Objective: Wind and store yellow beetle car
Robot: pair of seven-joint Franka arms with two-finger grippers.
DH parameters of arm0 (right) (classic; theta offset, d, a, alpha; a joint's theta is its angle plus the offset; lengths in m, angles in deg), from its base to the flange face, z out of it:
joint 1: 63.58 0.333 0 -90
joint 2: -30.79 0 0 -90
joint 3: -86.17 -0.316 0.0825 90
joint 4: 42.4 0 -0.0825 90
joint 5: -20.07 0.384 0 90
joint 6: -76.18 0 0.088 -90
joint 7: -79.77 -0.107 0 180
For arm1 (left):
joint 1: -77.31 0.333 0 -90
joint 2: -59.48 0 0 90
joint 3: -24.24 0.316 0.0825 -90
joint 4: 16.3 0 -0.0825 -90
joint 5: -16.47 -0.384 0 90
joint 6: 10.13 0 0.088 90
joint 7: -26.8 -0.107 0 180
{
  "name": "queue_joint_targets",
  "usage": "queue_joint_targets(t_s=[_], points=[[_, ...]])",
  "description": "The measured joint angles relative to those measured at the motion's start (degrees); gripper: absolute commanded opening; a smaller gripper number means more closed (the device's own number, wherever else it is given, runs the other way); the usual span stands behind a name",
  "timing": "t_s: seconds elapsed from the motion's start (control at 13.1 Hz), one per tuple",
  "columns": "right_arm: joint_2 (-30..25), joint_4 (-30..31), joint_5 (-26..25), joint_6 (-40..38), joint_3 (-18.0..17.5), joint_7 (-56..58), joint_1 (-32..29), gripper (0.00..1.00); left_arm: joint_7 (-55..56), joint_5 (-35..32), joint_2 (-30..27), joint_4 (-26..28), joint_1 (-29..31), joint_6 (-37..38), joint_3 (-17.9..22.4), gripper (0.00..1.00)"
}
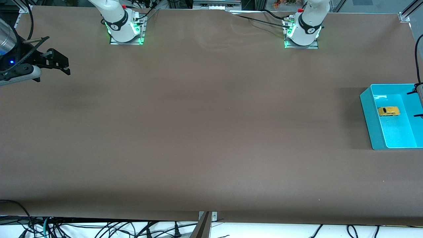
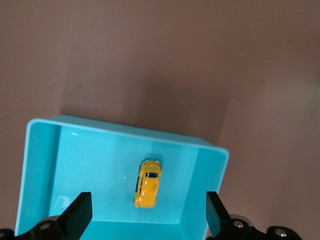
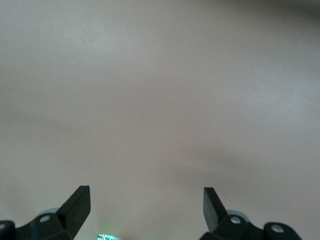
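The yellow beetle car [image 1: 388, 111] lies on its wheels on the floor of a teal bin [image 1: 366, 115] at the left arm's end of the table. In the left wrist view the car [image 2: 148, 183] sits inside the bin [image 2: 125, 129], between and below my fingers. My left gripper [image 2: 148, 215] is open and empty, held above the bin. It shows at the edge of the front view [image 1: 414, 104]. My right gripper [image 1: 61, 62] is open and empty, over the right arm's end of the table. Its wrist view [image 3: 146, 207] shows mostly bare table.
The brown table top [image 1: 211, 132] stretches between the two arms. Both arm bases stand along the edge farthest from the front camera. Cables hang below the table's near edge.
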Motion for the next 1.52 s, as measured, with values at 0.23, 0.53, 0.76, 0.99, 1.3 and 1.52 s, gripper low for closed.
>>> queue_joint_targets(t_s=[0.23,0.53,0.76,0.99,1.3,1.52], points=[[0.14,0.06,0.00,-0.02,0.18,0.31,-0.51,1.00,10.69,0.68,-0.79,-4.91,-0.36,6.91,-4.80,1.00],[0.80,0.08,0.00,0.00,-0.04,0.46,-1.52,1.00,23.66,4.04,-0.78,-9.06,-0.32,8.90,-10.54,1.00],[0.79,0.10,0.00,0.00,-1.85,0.46,-3.02,1.00,34.70,4.08,-2.69,-10.88,-6.88,10.83,-10.05,1.00],[0.75,0.10,0.01,0.00,-2.24,0.47,-3.25,1.00,46.81,6.12,-5.68,-9.93,-15.10,12.10,-5.58,1.00],[0.69,0.10,0.01,-0.08,-2.16,0.76,-3.64,1.00,65.11,10.38,-8.86,-7.08,-26.47,12.14,3.19,1.00],[0.61,0.10,0.01,-0.09,-2.07,0.86,-3.98,1.00,82.45,10.96,-12.97,-2.76,-34.42,10.60,7.35,1.00]])
